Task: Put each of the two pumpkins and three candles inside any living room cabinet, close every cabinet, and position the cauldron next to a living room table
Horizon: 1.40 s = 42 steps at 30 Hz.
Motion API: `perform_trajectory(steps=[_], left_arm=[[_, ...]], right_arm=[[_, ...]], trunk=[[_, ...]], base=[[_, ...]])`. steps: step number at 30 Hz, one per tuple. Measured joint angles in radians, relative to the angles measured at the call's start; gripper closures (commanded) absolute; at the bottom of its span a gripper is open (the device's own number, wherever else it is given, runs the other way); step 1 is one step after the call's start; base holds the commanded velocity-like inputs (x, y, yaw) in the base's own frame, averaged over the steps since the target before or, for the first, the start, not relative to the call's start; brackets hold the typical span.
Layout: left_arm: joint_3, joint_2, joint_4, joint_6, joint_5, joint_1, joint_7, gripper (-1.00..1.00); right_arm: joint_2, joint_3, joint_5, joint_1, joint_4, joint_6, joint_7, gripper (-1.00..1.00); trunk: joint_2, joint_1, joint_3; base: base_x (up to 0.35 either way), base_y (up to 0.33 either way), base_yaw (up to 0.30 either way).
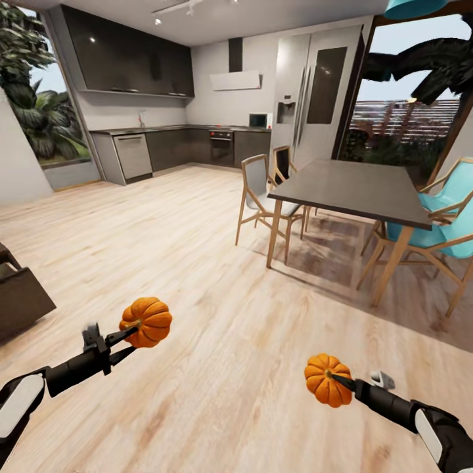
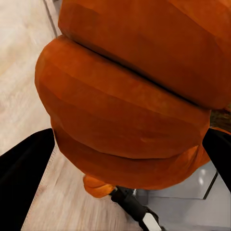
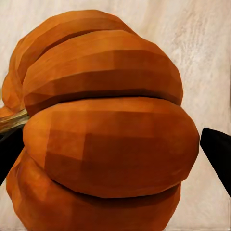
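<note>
Pale wood-plank floor (image 1: 197,249) spreads beneath both arms and runs ahead to a kitchen of dark grey cabinets (image 1: 171,148) along the far wall, with a steel refrigerator (image 1: 315,92) further right. Ahead of the right claw (image 1: 341,380) stands a dark-topped dining table (image 1: 358,187) on slim wooden legs, a beige chair (image 1: 259,197) at its near corner and turquoise chairs (image 1: 447,217) along its right side. Well off to the outer side of the left claw (image 1: 128,336), a dark brown furniture corner (image 1: 20,295) juts into sight.

Both arms reach forward and low over the floor, forearms angled inward, well apart from each other. The left claw is clamped on one orange pumpkin (image 1: 148,322), its black fingers (image 2: 24,178) pressing against the ribbed sides in the left wrist view, where the other pumpkin (image 2: 98,186) peeks from beneath. The right claw is clamped on the second pumpkin (image 1: 327,380), its fingers (image 3: 219,154) flanking the fruit in the right wrist view. Each pumpkin is carried in the air above the planks, touching nothing but its claw.
</note>
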Motion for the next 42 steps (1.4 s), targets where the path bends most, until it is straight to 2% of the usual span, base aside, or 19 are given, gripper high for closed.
perform_trajectory(steps=[4, 9, 14, 16, 18, 20, 23, 25, 26, 27, 28, 29, 30, 31, 33, 37, 38, 40, 42], left_arm=[[-0.004, 0.019, 0.001, -0.001, -0.008, -0.002, 0.007, 1.00], [-0.008, 0.058, 0.034, -0.002, -0.014, -0.004, 0.018, 1.00], [-0.012, 0.062, 0.055, 0.000, -0.011, -0.005, 0.026, 1.00], [-0.020, 0.054, 0.063, -0.001, -0.045, -0.007, 0.076, 1.00], [-0.024, 0.033, 0.062, -0.005, -0.093, -0.010, 0.163, 1.00], [-0.024, 0.020, 0.060, 0.006, -0.057, -0.012, 0.196, 1.00], [-0.025, 0.016, 0.059, 0.002, -0.079, -0.013, 0.217, 1.00], [-0.025, 0.014, 0.058, 0.004, -0.083, -0.013, 0.241, 1.00], [-0.026, 0.013, 0.057, 0.003, -0.094, -0.014, 0.269, 1.00], [-0.026, 0.011, 0.057, 0.003, -0.099, -0.015, 0.333, 1.00], [-0.026, 0.010, 0.057, 0.000, -0.124, -0.015, 0.360, 1.00], [-0.025, 0.008, 0.051, 0.003, -0.103, -0.016, 0.413, 1.00], [-0.025, 0.000, 0.026, 0.004, -0.099, -0.016, 0.494, 1.00], [-0.025, -0.003, 0.016, 0.003, -0.110, -0.016, 0.522, 1.00], [-0.026, -0.031, -0.025, 0.005, -0.087, -0.016, 0.626, 1.00], [-0.026, -0.092, -0.093, 0.004, -0.113, -0.017, 0.857, 1.00], [-0.026, -0.094, -0.097, 0.005, -0.122, -0.017, 0.875, 1.00], [-0.026, -0.099, -0.106, 0.000, -0.113, -0.017, 0.928, 1.00], [-0.026, -0.110, -0.125, -0.004, -0.126, -0.017, 1.021, 1.00]], right_arm=[[0.002, 0.044, 0.000, 0.000, -0.001, 0.016, -0.054, 1.00], [0.014, 0.059, -0.002, -0.003, -0.002, 0.021, -0.102, 1.00], [0.028, 0.065, -0.003, -0.003, -0.002, 0.016, -0.117, 1.00], [0.029, 0.067, -0.004, -0.003, -0.003, 0.011, -0.108, 1.00], [0.030, 0.068, -0.008, -0.003, -0.004, 0.011, -0.065, 1.00], [0.030, 0.069, -0.011, -0.003, -0.005, 0.013, 0.024, 1.00], [0.029, 0.070, -0.009, -0.003, -0.006, 0.012, 0.132, 1.00], [0.029, 0.072, -0.005, -0.003, -0.005, 0.010, 0.175, 1.00], [0.029, 0.072, -0.004, -0.003, -0.005, 0.009, 0.183, 1.00], [0.029, 0.073, -0.003, -0.003, -0.005, 0.008, 0.190, 1.00], [0.029, 0.073, -0.002, -0.003, -0.005, 0.008, 0.191, 1.00], [0.029, 0.073, -0.002, -0.003, -0.005, 0.008, 0.193, 1.00], [0.029, 0.073, -0.001, -0.003, -0.005, 0.008, 0.194, 1.00], [0.029, 0.073, -0.001, -0.003, -0.005, 0.007, 0.194, 1.00], [0.029, 0.073, -0.001, -0.003, -0.004, 0.007, 0.192, 1.00], [0.029, 0.073, -0.001, -0.003, -0.005, 0.007, 0.187, 1.00], [0.029, 0.073, -0.001, -0.003, -0.004, 0.007, 0.186, 1.00], [0.029, 0.074, 0.000, -0.003, -0.004, 0.007, 0.182, 1.00], [0.030, 0.094, 0.003, -0.003, -0.005, 0.007, 0.156, 1.00]], trunk=[[0.028, -0.015, 0.013], [0.063, -0.035, 0.028], [0.098, -0.054, 0.044], [0.112, -0.061, 0.050], [0.126, -0.069, 0.056], [0.140, -0.077, 0.063], [0.161, -0.088, 0.072], [0.175, -0.096, 0.078], [0.182, -0.100, 0.082], [0.189, -0.104, 0.085], [0.196, -0.107, 0.088], [0.203, -0.111, 0.091], [0.210, -0.115, 0.094], [0.217, -0.119, 0.097], [0.231, -0.127, 0.103], [0.259, -0.142, 0.116], [0.266, -0.146, 0.119], [0.280, -0.153, 0.125], [0.294, -0.161, 0.132]], base=[[0.000, 0.000, 0.291], [0.000, 0.000, 0.291], [0.000, 0.000, 0.291], [0.000, 0.000, 0.291], [0.000, 0.000, 0.291], [0.000, 0.000, 0.291], [0.000, 0.000, 0.291], [0.000, 0.000, 0.291], [0.000, 0.000, 0.291], [0.000, 0.000, 0.291], [0.000, 0.000, 0.291], [0.000, 0.000, 0.291], [0.000, 0.000, 0.291], [0.000, 0.000, 0.291], [0.000, 0.000, 0.291], [0.000, 0.000, 0.291], [0.000, 0.000, 0.291], [0.000, 0.000, 0.291], [0.000, 0.000, 0.291]])
